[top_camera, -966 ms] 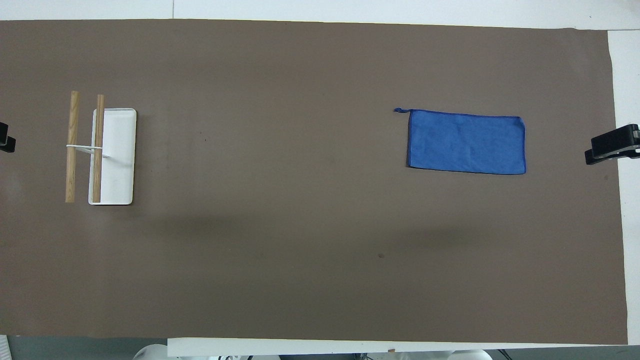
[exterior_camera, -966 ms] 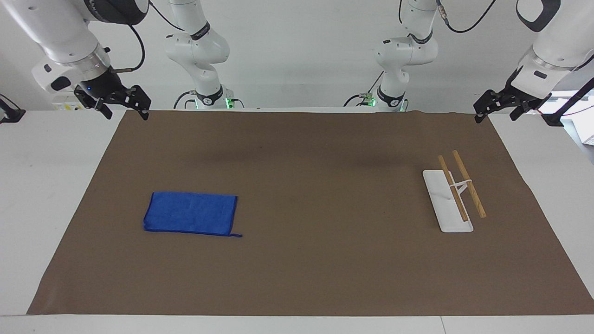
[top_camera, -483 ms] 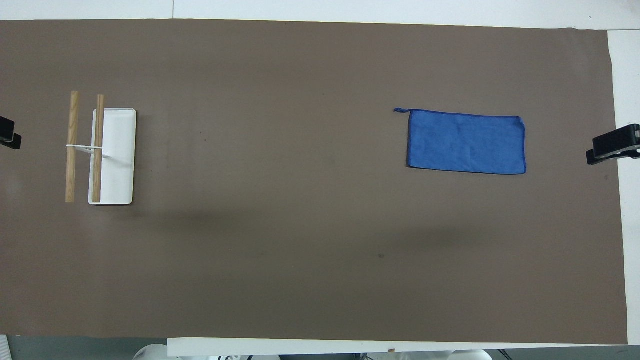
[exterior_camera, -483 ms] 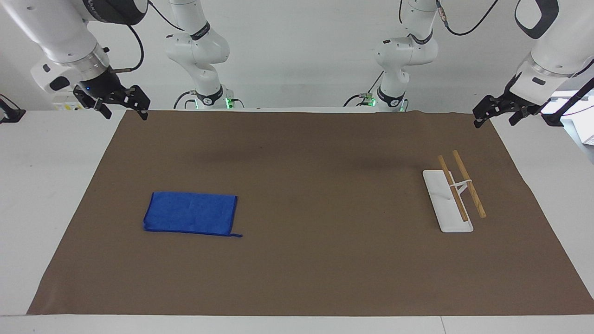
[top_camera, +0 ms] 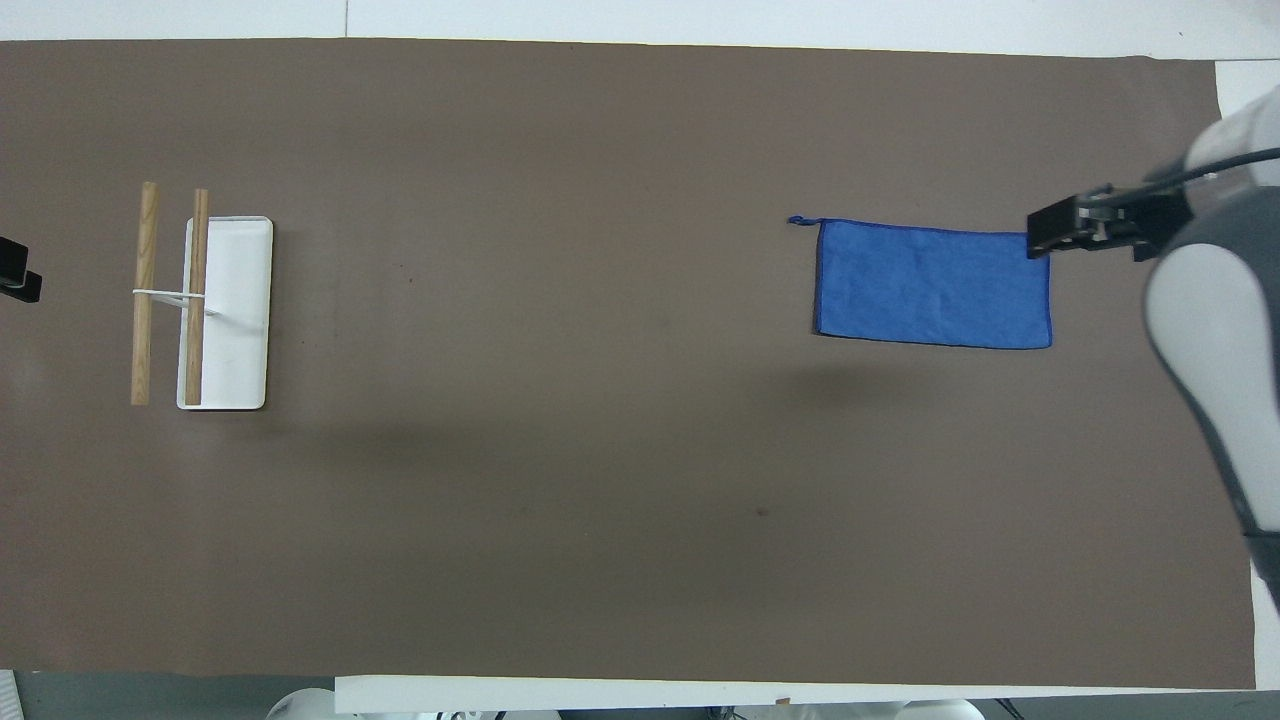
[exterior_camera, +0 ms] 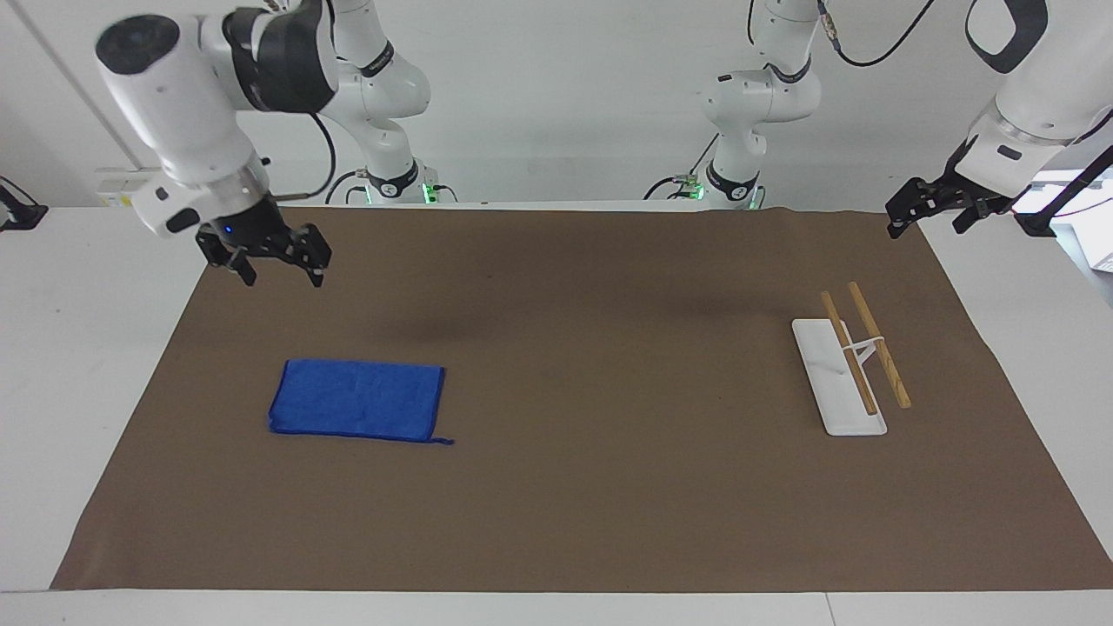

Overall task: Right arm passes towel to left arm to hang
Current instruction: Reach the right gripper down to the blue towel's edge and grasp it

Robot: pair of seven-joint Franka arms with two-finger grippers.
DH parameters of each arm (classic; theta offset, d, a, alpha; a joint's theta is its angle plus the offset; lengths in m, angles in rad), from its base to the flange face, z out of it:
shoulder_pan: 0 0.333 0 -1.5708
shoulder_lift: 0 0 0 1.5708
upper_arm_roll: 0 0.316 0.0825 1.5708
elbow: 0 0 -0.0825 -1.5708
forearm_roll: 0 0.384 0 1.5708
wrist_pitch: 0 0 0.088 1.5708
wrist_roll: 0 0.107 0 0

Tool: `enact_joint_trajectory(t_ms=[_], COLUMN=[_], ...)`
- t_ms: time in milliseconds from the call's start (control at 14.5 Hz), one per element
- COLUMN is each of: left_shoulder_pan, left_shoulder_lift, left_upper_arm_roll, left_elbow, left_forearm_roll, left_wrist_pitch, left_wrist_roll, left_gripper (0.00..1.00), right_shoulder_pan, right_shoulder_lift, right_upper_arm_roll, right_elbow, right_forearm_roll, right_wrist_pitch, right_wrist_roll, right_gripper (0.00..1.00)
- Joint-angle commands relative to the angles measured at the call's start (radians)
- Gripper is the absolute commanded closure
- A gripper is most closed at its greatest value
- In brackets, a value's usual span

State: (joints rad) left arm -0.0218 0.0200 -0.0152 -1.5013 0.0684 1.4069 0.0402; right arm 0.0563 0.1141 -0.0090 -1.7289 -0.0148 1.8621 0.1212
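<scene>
The blue towel (exterior_camera: 356,400) lies flat on the brown mat toward the right arm's end of the table, its thread tail on the corner farthest from the robots; it also shows in the overhead view (top_camera: 932,285). My right gripper (exterior_camera: 282,271) is open and empty, up in the air, over the towel's corner at the right arm's end (top_camera: 1040,240). My left gripper (exterior_camera: 927,221) is open and empty and waits raised over the mat's edge at the left arm's end; only its tip (top_camera: 18,278) shows from overhead.
A rack (exterior_camera: 839,374) with a white base and two wooden rods stands on the mat toward the left arm's end, also in the overhead view (top_camera: 225,310). The brown mat (exterior_camera: 609,348) covers most of the table.
My right arm has swung in from the table's edge and lowered its gripper toward the towel's end. The left gripper and the towel have not moved.
</scene>
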Motion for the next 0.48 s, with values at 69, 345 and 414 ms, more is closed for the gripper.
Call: enact_joint_trajectory(t_ms=[69,345,414], left_shoulder_pan=[-0.013,-0.013,-0.013], left_shoulder_lift=[-0.015,-0.015,-0.015], left_upper_arm_roll=[0.014,0.014,0.014], left_elbow=[-0.017,-0.017,-0.017], left_forearm_roll=[0.013,0.013,0.013], left_wrist_pitch=[-0.008,-0.008,-0.008], left_wrist_roll=[0.009,0.009,0.009], left_gripper=[0.00,0.00,0.00], right_shoulder_pan=[0.001,-0.003,-0.006], right_shoulder_lift=[0.088,0.125,0.131], right_upper_arm_roll=[-0.002,-0.002,-0.002], right_elbow=[-0.163,-0.247,-0.261], right_forearm_roll=[0.006,0.006,0.006], right_wrist_pitch=[0.283,0.365,0.367], right_wrist_roll=[0.029,0.029,0.028], right_gripper=[0.00,0.00,0.01])
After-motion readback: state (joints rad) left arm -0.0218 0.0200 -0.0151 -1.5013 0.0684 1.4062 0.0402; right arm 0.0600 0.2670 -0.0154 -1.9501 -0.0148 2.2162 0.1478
